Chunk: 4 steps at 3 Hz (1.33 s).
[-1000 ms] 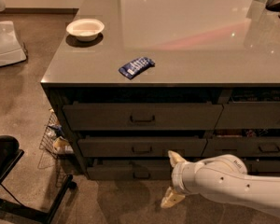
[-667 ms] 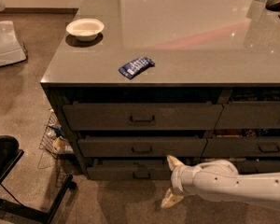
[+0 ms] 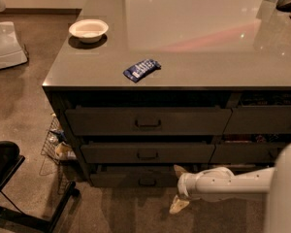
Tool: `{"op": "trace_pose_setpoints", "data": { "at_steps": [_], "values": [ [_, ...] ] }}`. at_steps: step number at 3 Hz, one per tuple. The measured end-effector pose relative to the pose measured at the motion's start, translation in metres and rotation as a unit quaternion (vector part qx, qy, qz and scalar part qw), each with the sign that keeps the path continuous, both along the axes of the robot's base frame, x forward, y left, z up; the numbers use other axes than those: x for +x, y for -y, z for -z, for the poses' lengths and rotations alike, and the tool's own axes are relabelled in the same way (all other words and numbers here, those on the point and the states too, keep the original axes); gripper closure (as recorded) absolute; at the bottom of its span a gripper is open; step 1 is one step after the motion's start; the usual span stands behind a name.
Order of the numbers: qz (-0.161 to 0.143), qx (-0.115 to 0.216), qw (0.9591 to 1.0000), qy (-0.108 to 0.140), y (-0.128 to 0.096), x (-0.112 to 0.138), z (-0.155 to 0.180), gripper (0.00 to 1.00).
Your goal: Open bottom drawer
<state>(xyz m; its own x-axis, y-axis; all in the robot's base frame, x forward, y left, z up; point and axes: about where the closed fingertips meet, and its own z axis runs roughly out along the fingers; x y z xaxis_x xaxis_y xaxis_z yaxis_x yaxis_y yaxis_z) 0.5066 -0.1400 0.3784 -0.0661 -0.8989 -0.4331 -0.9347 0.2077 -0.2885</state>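
You see the gripper [image 3: 176,189] low near the floor, its 2 fingers spread apart and holding nothing, at the right end of the bottom drawer [image 3: 119,178], the lowest of the left stack. Farther back, a blue packet [image 3: 141,69] and a white bowl [image 3: 88,30] lie on the countertop [image 3: 208,62].

Cream gripper [image 3: 175,189] beside grey-brown bottom drawer [image 3: 131,179]

Grey countertop [image 3: 199,62] carries a white bowl [image 3: 88,29] at its far left and a blue packet [image 3: 141,69] near the front edge, while the gripper [image 3: 177,188], fingers spread, hangs low before the bottom drawer [image 3: 121,179].
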Motion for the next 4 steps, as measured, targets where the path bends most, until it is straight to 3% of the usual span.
{"op": "trace_pose_setpoints", "data": {
  "at_steps": [1, 2, 4],
  "values": [
    [0.018, -0.036, 0.9988, -0.028, 0.028, 0.02, 0.048, 0.0],
    [0.017, -0.039, 0.9987, -0.029, 0.028, 0.021, 0.049, 0.0],
    [-0.006, -0.102, 0.9934, -0.051, 0.038, 0.044, 0.107, 0.0]
  ]
}}
